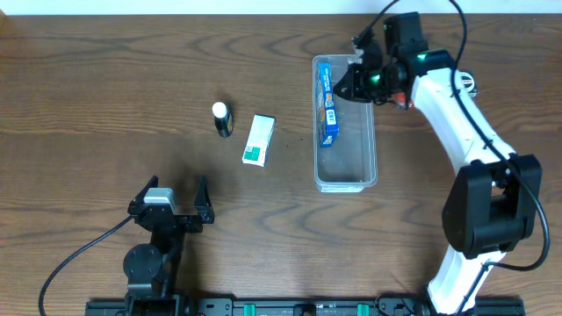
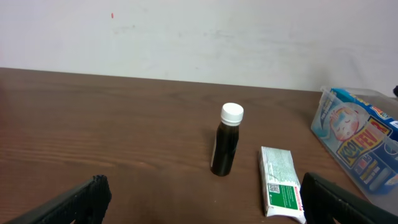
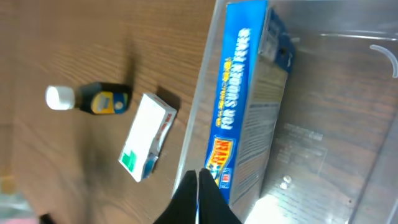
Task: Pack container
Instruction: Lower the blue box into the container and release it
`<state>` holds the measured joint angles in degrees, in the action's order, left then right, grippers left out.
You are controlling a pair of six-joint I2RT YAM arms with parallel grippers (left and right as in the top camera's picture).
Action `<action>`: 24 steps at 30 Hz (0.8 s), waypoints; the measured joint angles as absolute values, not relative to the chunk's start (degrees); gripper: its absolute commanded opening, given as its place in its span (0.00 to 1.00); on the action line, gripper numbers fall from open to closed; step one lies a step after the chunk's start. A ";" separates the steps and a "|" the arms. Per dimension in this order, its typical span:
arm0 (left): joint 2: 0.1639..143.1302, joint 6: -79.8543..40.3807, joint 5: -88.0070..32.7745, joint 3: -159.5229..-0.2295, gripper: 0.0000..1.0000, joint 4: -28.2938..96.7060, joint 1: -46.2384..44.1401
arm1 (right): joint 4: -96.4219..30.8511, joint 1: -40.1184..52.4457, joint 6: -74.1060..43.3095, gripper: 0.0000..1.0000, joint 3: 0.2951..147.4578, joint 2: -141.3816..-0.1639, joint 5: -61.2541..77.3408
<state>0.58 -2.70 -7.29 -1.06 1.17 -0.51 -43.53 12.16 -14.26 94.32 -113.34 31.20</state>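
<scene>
Dark wood-grain table (image 1: 88,61), overhead view. Clear container (image 1: 353,154) at centre-right, with 1 blue box (image 1: 327,105) on edge inside, along its left wall. R gripper (image 1: 344,86) clenched on nothing, above the container's far end beside the box. L gripper (image 1: 171,200) spread wide, empty, near front edge. Left of container: white-capped dark bottle (image 1: 222,118), upright, & white-green carton (image 1: 258,140), flat.

Blue box (image 3: 239,106): seemingly "FOR SUDDEN FEVER"
</scene>
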 measured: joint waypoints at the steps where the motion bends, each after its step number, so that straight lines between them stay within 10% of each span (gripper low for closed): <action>1: 0.58 -2.72 -7.29 -1.06 0.98 1.17 -0.51 | -43.90 13.13 -13.91 0.01 94.32 -113.19 29.58; 24: 0.58 -2.70 -7.29 -1.06 0.98 1.17 -0.51 | -44.80 19.40 -8.51 0.01 94.32 -113.54 15.05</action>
